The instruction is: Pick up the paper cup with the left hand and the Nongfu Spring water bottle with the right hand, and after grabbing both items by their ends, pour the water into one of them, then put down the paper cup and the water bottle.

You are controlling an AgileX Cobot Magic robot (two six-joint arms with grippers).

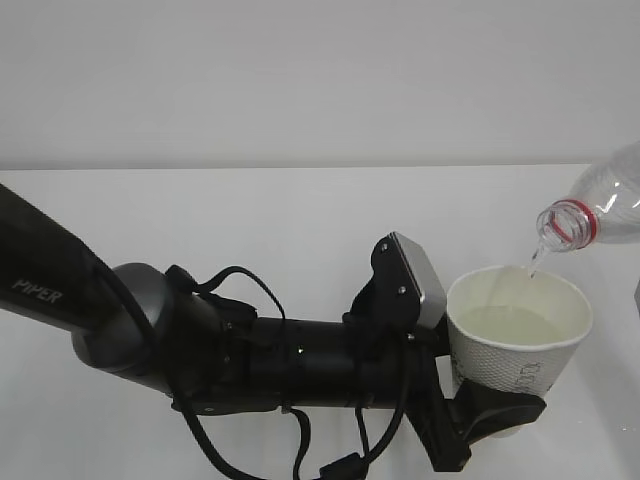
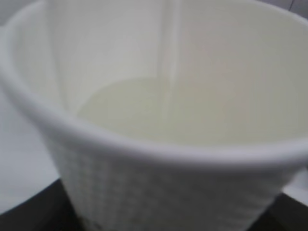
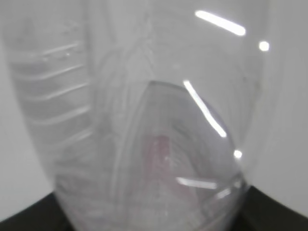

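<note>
The white paper cup point(image 1: 515, 345) stands upright in the air, and my left gripper point(image 1: 495, 412) is shut on its lower part. Pale water point(image 1: 510, 325) lies in the cup. In the left wrist view the cup point(image 2: 159, 183) fills the frame, with water point(image 2: 130, 106) in its bottom and black fingers point(image 2: 29, 216) at the lower corners. The clear Nongfu Spring water bottle point(image 1: 600, 205) is tilted at the upper right, its red-ringed neck over the cup's rim. A thin stream point(image 1: 535, 262) falls from it into the cup. In the right wrist view the bottle point(image 3: 144, 120) sits between my right gripper's dark fingers point(image 3: 274, 211).
The black arm marked PIPER point(image 1: 40, 290) reaches in from the left across the white table point(image 1: 250, 210), with loose cables point(image 1: 300, 440) hanging under it and a grey wrist block point(image 1: 420, 275) beside the cup. A white wall stands behind the table.
</note>
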